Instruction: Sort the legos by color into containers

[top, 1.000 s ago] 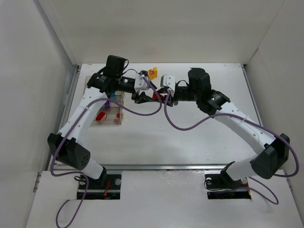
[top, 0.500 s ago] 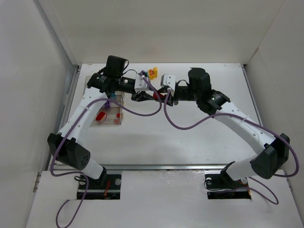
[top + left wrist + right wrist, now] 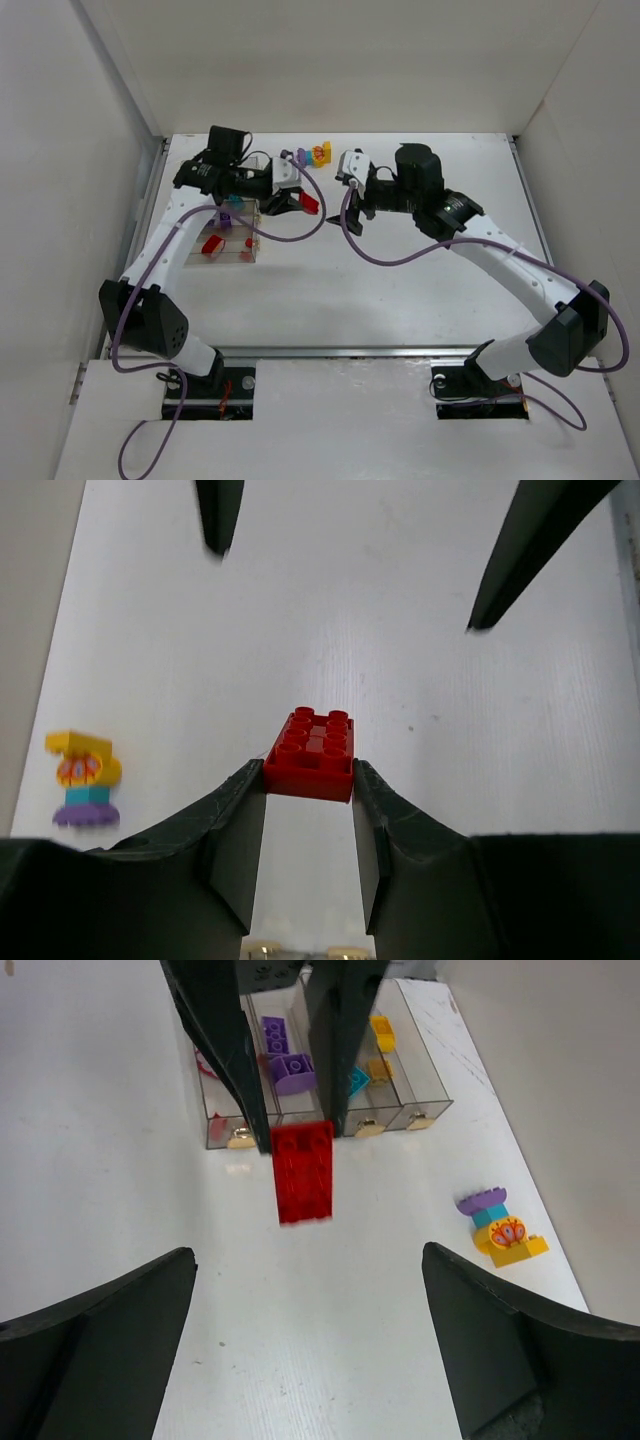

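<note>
A red lego (image 3: 310, 752) is pinched by its sides between the fingertips of my left gripper (image 3: 308, 780), held above the table just right of the containers (image 3: 253, 238). From above, that red lego (image 3: 309, 204) shows at the tips of the left gripper (image 3: 298, 203). My right gripper (image 3: 308, 1252) stands wide open with nothing in it, facing the brick (image 3: 303, 1170) a short way off. The clear containers (image 3: 428, 1078) hold purple legos (image 3: 285, 1060), a teal one (image 3: 356, 1082), yellow ones (image 3: 380, 1032) and red ones (image 3: 212, 243).
A small stack of yellow, teal and purple legos (image 3: 315, 153) stands on the table near the back wall, also seen as the stack (image 3: 503, 1228) behind and to the left of the open jaws. Purple cables loop from both wrists over the table.
The right gripper has opened and let go of the red lego. The left gripper, shut on it, has drawn left toward the containers, so the two grippers now stand apart.
</note>
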